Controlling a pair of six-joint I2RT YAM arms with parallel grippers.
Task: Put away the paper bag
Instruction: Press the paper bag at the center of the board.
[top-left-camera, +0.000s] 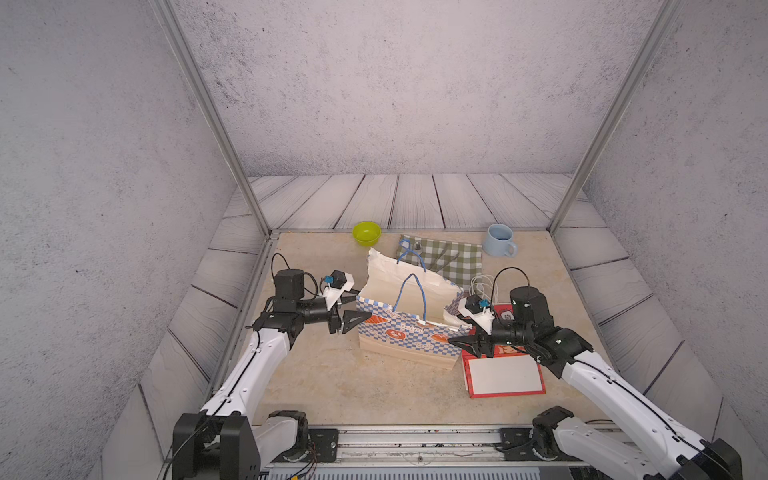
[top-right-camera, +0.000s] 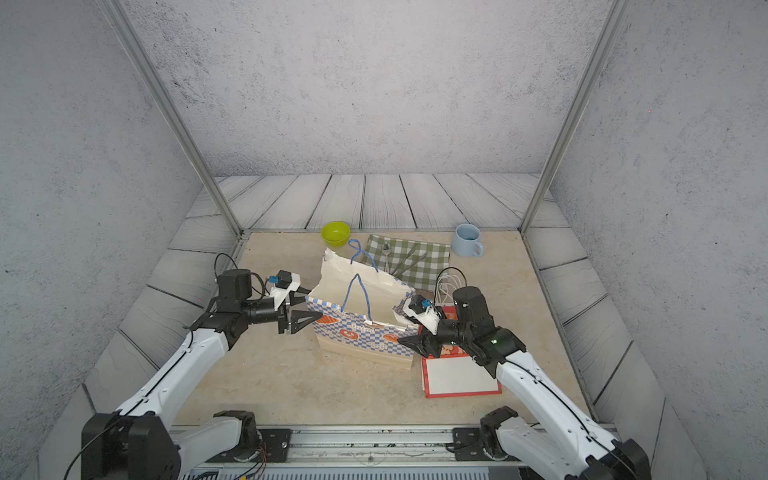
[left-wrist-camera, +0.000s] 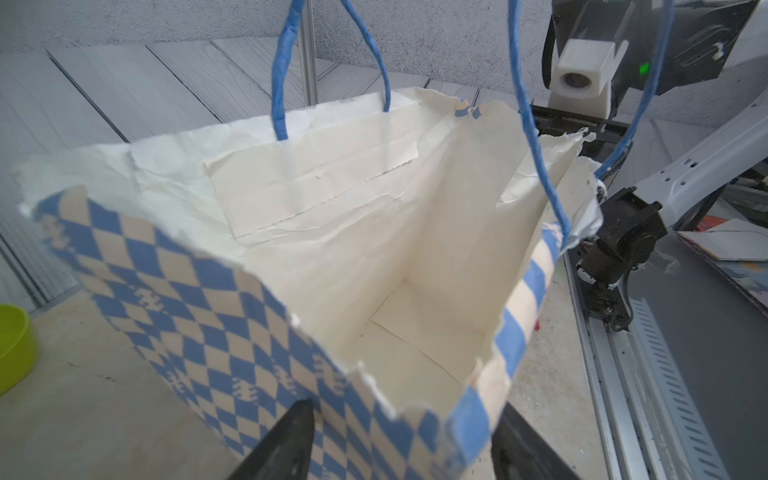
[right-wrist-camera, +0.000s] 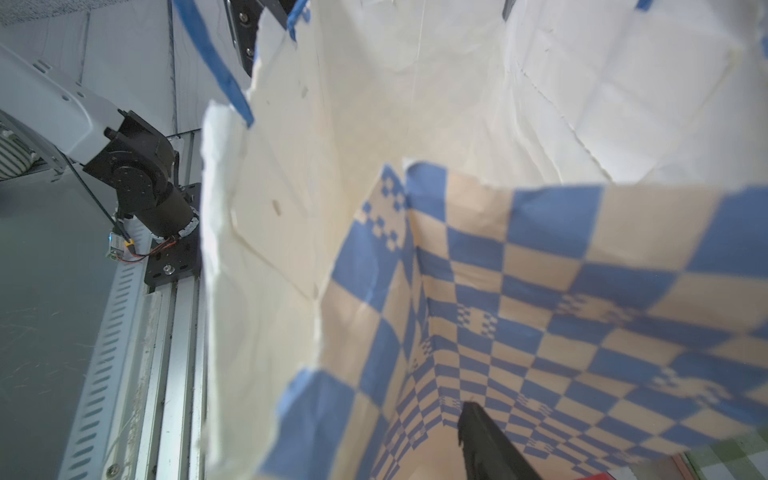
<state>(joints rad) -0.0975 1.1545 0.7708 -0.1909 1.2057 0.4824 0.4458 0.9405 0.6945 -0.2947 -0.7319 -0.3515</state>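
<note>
Paper bag (top-left-camera: 399, 332) stands upright near the middle of the beige table (top-left-camera: 324, 382), mouth open. Its outside is blue-and-tan checker, its inside plain white, and the top rim is torn and ragged. Blue handles (top-left-camera: 423, 297) stand up from the two long walls. In the left wrist view the bag's floor is bare.

Left gripper (top-left-camera: 360, 306) sits level at the bag's left end. In the left wrist view both fingers (left-wrist-camera: 286, 440) show, spread well apart, with the bag's near-left corner between them. The jaws are released, not pinching the paper; I cannot see whether either pad touches it.

Right gripper (top-left-camera: 461, 334) is at the bag's right end, pointing inward. In the right wrist view only one finger (right-wrist-camera: 486, 440) shows, lying along the checkered outside of the end wall; its partner is hidden behind the paper. Both top views show one finger tip in front of the bag's front face near the right edge. Whether it is clenched on the wall or loose — cannot tell.

Around the bag:
- green bowl (top-left-camera: 366, 232) at the back edge, behind the bag
- green checked cloth (top-left-camera: 455, 255) behind the bag, with a spoon (top-right-camera: 386, 251) and other cutlery lying on it
- pale blue mug (top-left-camera: 500, 241) just beside the cloth, at the back right
- coiled white cable (top-left-camera: 482, 284) behind the right wrist
- red-bordered white board (top-left-camera: 505, 374) flat on the table just right of the bag — the right forearm crosses over its far end
</note>
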